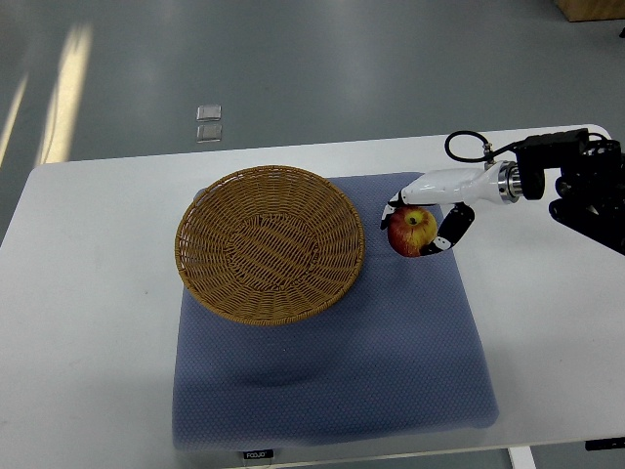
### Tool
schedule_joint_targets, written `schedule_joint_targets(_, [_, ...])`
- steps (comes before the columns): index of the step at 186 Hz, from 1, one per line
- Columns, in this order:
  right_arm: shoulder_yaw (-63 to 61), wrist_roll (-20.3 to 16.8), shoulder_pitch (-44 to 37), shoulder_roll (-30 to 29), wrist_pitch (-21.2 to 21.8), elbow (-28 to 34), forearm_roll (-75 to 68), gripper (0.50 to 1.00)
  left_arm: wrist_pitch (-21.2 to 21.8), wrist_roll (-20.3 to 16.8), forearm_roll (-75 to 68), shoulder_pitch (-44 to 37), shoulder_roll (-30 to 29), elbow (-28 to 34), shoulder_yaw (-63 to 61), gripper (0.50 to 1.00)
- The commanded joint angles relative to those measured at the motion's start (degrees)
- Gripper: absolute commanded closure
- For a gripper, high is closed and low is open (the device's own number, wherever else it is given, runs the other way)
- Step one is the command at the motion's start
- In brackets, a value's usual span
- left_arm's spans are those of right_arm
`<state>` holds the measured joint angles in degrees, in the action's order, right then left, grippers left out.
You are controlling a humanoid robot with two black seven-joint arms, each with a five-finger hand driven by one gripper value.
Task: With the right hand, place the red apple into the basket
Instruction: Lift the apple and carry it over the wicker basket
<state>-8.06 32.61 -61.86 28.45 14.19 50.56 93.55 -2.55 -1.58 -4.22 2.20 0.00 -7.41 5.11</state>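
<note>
I have the right hand point(422, 221) curled around the red apple point(411, 232), just right of the basket point(200, 244), over the blue mat point(391, 371); probably lifted, though I can't confirm. Next: carry left over the rim, release.

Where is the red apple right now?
In the top view the red apple sits inside the right robot hand, over the blue mat, just right of the wicker basket and outside its rim.
</note>
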Motion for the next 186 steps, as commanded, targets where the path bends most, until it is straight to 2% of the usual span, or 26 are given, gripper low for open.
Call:
schedule_joint_targets(1, [-0.5,0.0,-1.2,0.2,0.1,0.0,0.0,0.816,0.0,0.0,0.0,0.0,0.0,0.0,0.0,0.5])
schedule_joint_targets(82, [-1.0,0.0,-8.0,-1.2,-0.4,0.0,-1.1,0.812,0.0,0.0,0.0,0.0,0.0,0.0,0.0,0.5])
schedule_joint_targets(139, [-5.6,-0.6,-8.4,-10.0,-0.6,0.0,-1.2,0.805,0.0,0.0,0.0,0.0,0.0,0.0,0.0,0.5])
schedule_joint_targets(158, [-5.6,-0.6,-8.2,-13.5,-2.6,0.0,-1.2,0.805,0.0,0.0,0.0,0.0,0.0,0.0,0.0,0.5])
schedule_joint_targets(186, [-5.5,-0.7,-5.9,-17.6,-2.8,-1.1,-1.1,0.801,0.0,0.0,0.0,0.0,0.0,0.0,0.0,0.5])
